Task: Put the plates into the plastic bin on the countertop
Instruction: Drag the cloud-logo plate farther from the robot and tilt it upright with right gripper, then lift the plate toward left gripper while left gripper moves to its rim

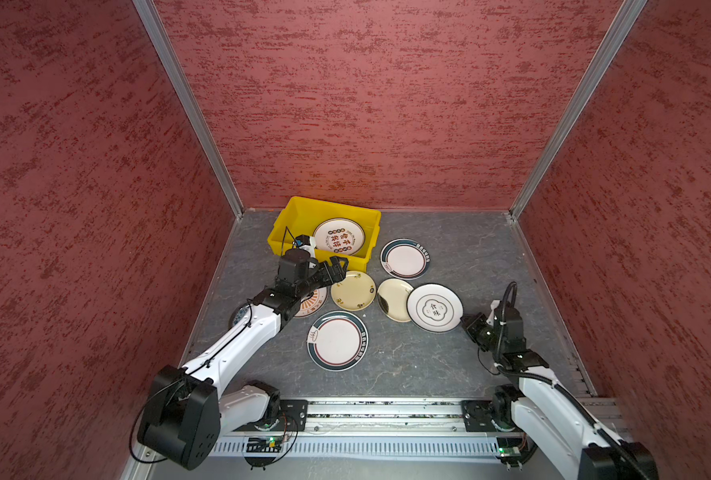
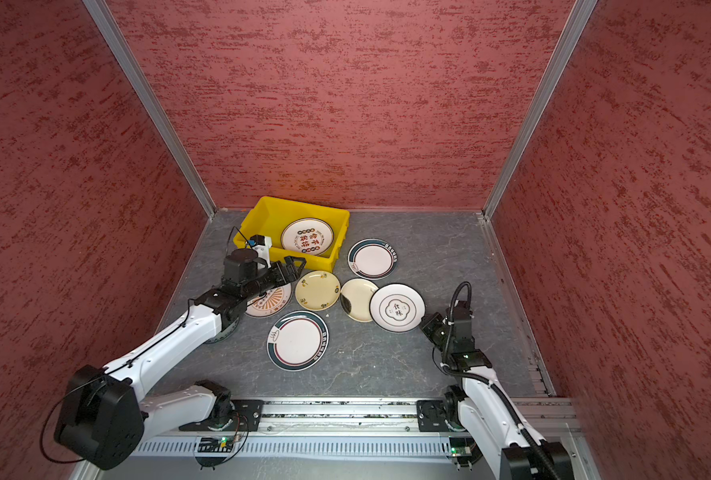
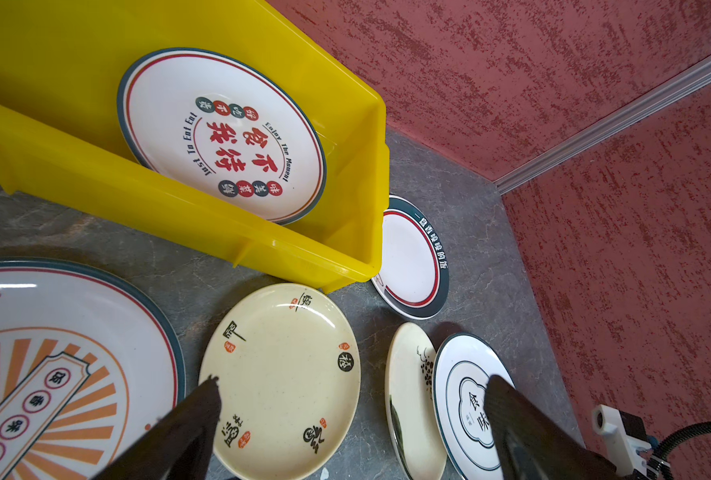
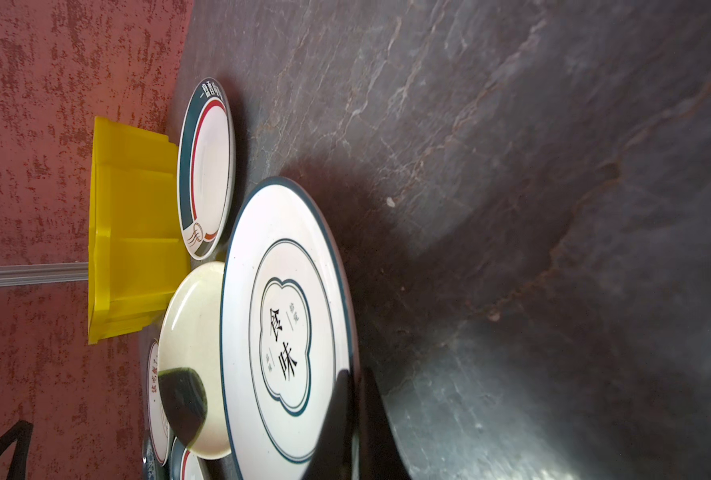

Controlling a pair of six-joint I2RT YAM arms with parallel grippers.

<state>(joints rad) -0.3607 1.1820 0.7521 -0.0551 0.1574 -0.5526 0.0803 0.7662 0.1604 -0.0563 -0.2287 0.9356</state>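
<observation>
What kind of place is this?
Probably a robot test cell, not a kitchen: textured red walls with aluminium strips box in a stone-look countertop, two arms sit on a rail, and plates lie beside a yellow bin.

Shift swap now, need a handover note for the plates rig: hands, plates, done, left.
Left hand: open, empty, above the countertop by the yellow bin's front wall.
Right hand: shut on the rim of the white clover-motif plate, which overlaps a glossy cream plate.
Done: one red-lettered plate in the bin.
Left: those two, a speckled cream plate, two green-rimmed plates, a sunburst plate and a dark one mostly hidden under the left arm, all outside the bin.
</observation>
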